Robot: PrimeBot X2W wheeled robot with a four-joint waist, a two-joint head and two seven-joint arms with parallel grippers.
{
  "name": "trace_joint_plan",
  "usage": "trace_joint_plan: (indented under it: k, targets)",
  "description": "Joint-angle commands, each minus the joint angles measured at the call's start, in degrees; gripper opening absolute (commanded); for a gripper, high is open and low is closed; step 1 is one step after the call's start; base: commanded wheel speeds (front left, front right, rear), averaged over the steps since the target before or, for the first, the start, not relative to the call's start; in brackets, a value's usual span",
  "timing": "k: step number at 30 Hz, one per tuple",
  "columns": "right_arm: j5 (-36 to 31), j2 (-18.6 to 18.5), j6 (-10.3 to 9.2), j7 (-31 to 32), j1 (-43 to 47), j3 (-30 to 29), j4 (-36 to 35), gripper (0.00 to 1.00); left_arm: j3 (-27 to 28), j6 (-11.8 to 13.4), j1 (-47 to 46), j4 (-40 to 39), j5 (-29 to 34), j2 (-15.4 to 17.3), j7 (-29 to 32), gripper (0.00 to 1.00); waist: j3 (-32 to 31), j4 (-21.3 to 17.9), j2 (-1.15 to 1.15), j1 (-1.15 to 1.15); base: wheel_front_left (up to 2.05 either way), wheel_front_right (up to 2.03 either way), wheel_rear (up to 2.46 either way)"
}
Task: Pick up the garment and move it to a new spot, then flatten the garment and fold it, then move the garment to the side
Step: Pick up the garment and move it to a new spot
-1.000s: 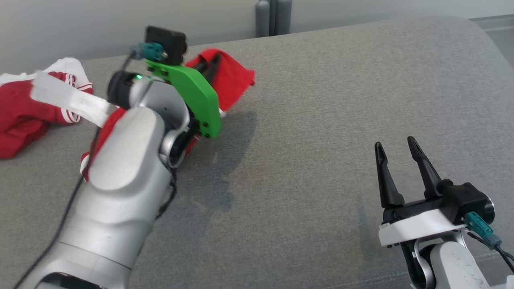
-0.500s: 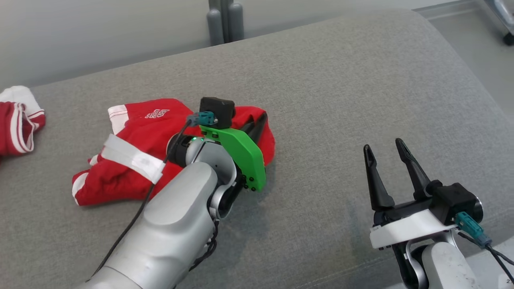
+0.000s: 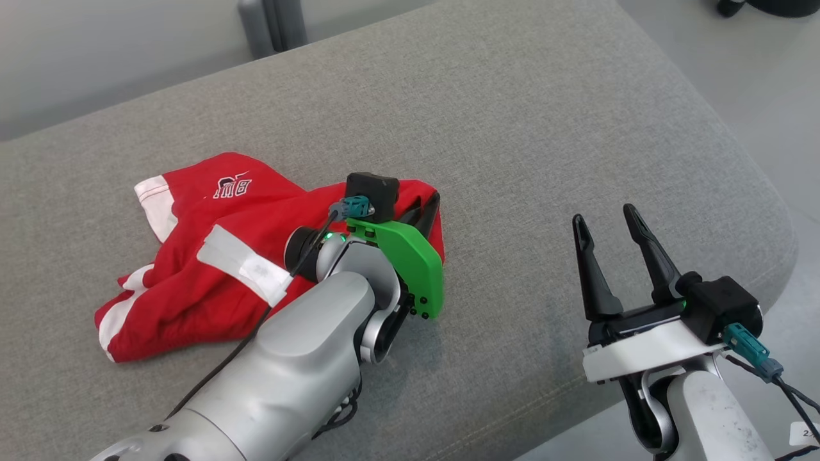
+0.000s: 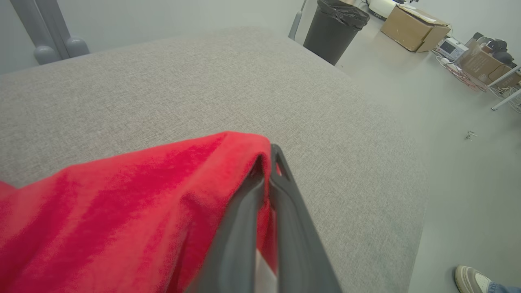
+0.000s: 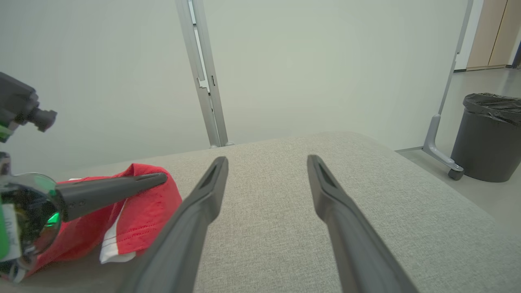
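Your left end effector (image 3: 427, 208) is pressed together on the right edge of the red garment (image 3: 211, 256), which lies crumpled on the grey padded surface (image 3: 512, 115), left of centre. The pinch sits near the fingertips on a thin fold, so a quick pull could, I judge, let the cloth slip free. Dragging it bunched would likely leave you creases to undo when flattening. Your right end effector (image 3: 604, 216) hangs spread and empty over bare padding, well apart from the cloth. Count: two garments, two end effectors, one black bin (image 4: 333, 24) on the floor.
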Motion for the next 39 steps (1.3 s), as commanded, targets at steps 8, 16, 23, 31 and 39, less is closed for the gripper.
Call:
trace_joint_plan:
  k: [8, 16, 23, 31, 39]
  targets:
    - [0.9, -0.2, 0.01, -0.2, -1.0, 0.1, -0.1, 1.00, -6.0, 1.3, -1.8, 2.2, -5.0, 0.3, -1.4, 1.00, 2.6, -2.0, 0.00, 0.00, 0.00, 0.00, 0.00]
    - [-0.1, -0.2, 0.01, -0.2, -0.3, -1.6, -0.4, 1.00, -8.9, -0.6, -2.6, 0.4, -5.5, 0.2, -3.7, 1.00, 1.5, 1.8, 0.00, 0.00, 0.00, 0.00, 0.00]
    - [-1.3, -0.2, 0.01, -0.2, 1.9, -3.9, -0.6, 1.00, -9.6, -2.7, 0.9, -0.7, -3.9, 0.2, -5.8, 1.00, -1.2, 6.9, 0.00, 0.00, 0.00, 0.00, 0.00]
    - [-2.1, -0.2, 0.01, -0.2, 4.0, -5.5, -1.0, 1.00, -4.5, -1.8, 7.3, 0.8, -1.7, 2.0, -8.6, 1.00, -4.0, 11.4, 0.00, 0.00, 0.00, 0.00, 0.00]
    - [-2.2, -0.2, 0.01, -0.2, 5.0, -5.7, -1.2, 1.00, 11.1, 1.8, 17.8, -7.7, 7.4, 7.0, -8.6, 1.00, -5.0, 12.4, 0.00, 0.00, 0.00, 0.00, 0.00]
